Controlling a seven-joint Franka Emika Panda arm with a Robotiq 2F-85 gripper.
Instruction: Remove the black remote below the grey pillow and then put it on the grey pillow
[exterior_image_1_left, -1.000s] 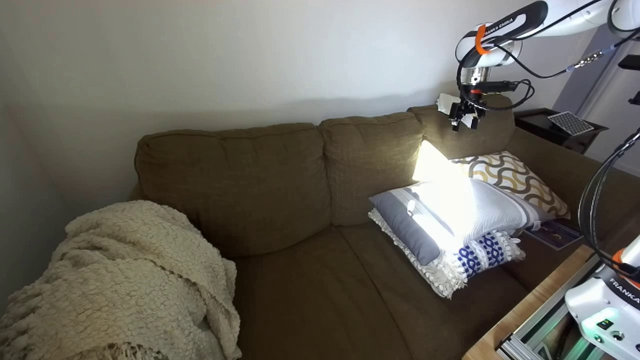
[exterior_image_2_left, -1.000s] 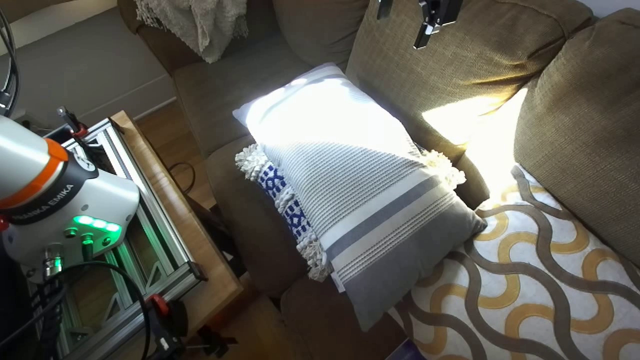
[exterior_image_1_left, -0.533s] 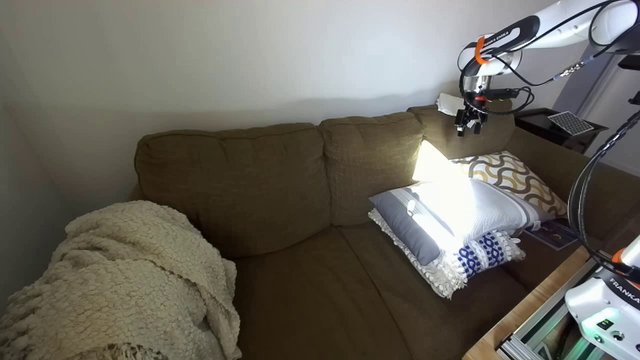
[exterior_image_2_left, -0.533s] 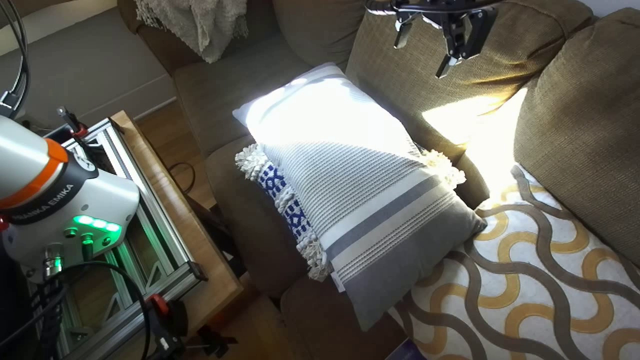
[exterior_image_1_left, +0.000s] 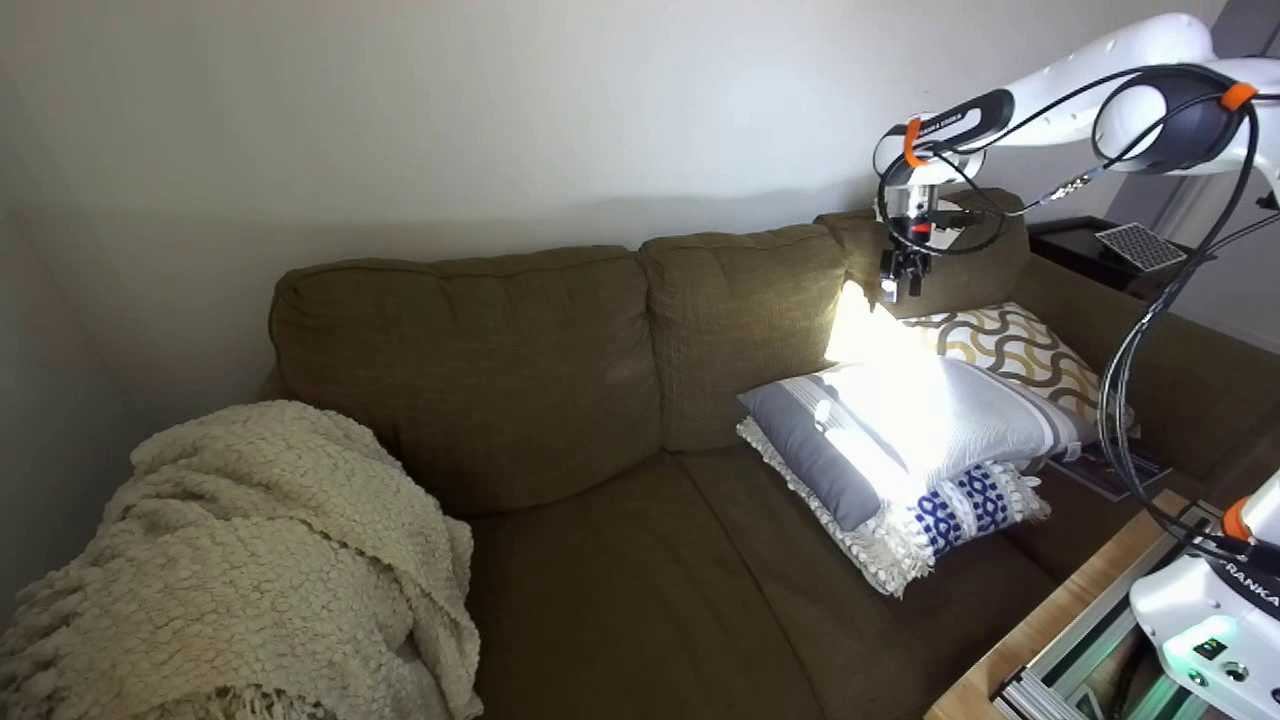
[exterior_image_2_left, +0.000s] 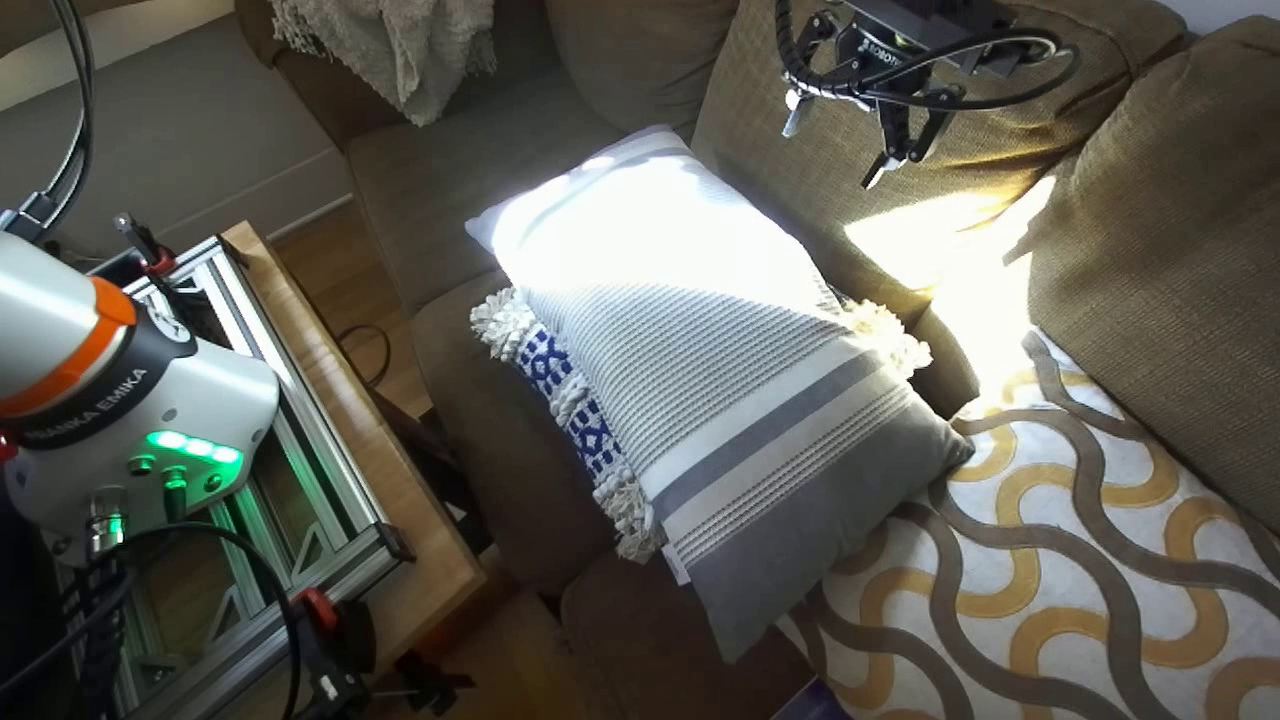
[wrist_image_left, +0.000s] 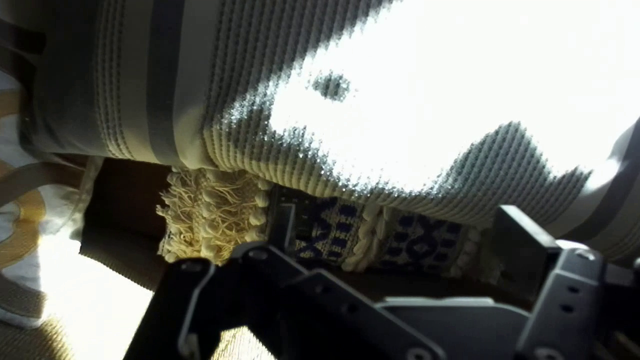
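Gripper (exterior_image_2_left: 838, 148), jaws spread wide and nothing grasped, is held above and apart from the grey pillow (exterior_image_2_left: 715, 375), which is laid upon the blue-and-white pillow (exterior_image_2_left: 595, 438)

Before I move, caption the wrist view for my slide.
Open gripper hovers near the partly sunlit grey pillow; what may be the black remote shows at its edge, beside blue-patterned fabric.

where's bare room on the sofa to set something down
Bare seat shows between the blanket and fringed pillow, plus a narrow strip between that pillow and the wooden table. Crowded: the other end, grey pillow atop the fringed one, wavy pillow beside.
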